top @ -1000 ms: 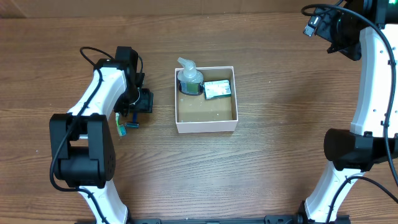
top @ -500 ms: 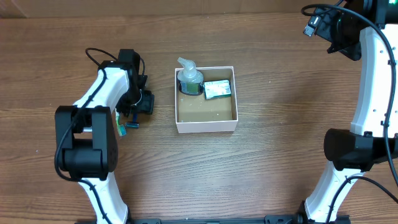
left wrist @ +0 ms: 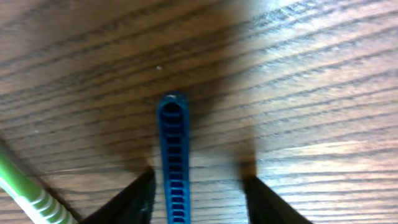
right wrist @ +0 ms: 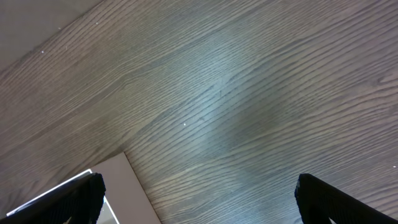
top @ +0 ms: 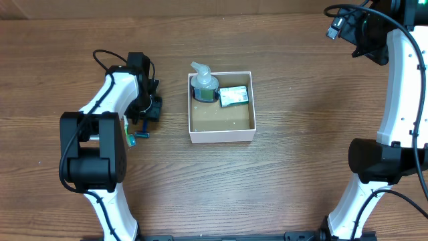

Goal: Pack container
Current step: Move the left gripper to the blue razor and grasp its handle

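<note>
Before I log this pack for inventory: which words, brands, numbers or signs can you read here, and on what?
No text can be read in any view.
Green-and-white packet in the container: it carries print, but too small to read.
Pump bottle: no legible label.
Blue ribbed handle on the table: no markings show.

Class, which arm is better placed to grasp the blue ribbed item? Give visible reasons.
Left: fingers of the left gripper straddle the blue ribbed item; the right gripper hangs far off, beyond the container.
</note>
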Available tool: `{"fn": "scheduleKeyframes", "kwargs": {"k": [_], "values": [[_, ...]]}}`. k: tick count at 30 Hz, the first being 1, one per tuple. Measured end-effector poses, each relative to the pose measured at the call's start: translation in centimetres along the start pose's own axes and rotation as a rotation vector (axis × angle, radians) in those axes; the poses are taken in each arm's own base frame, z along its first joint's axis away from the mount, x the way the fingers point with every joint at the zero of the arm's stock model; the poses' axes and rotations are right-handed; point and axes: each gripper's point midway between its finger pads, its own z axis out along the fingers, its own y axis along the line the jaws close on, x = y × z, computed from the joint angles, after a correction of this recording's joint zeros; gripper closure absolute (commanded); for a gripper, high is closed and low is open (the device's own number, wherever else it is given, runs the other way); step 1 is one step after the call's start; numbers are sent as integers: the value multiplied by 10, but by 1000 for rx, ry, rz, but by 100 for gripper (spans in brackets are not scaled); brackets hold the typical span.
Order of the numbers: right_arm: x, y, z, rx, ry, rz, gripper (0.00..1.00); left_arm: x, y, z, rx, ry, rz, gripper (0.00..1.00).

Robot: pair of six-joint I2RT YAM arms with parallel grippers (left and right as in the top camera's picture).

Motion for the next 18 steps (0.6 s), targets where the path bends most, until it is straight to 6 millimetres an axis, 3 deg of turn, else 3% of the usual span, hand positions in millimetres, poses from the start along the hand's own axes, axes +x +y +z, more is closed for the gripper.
{"fn": "scheduleKeyframes", "kwargs": {"k": [18], "values": [[0,0,0,0,0,0,0,-1,11,2,-4,-16,-36,93]]}}
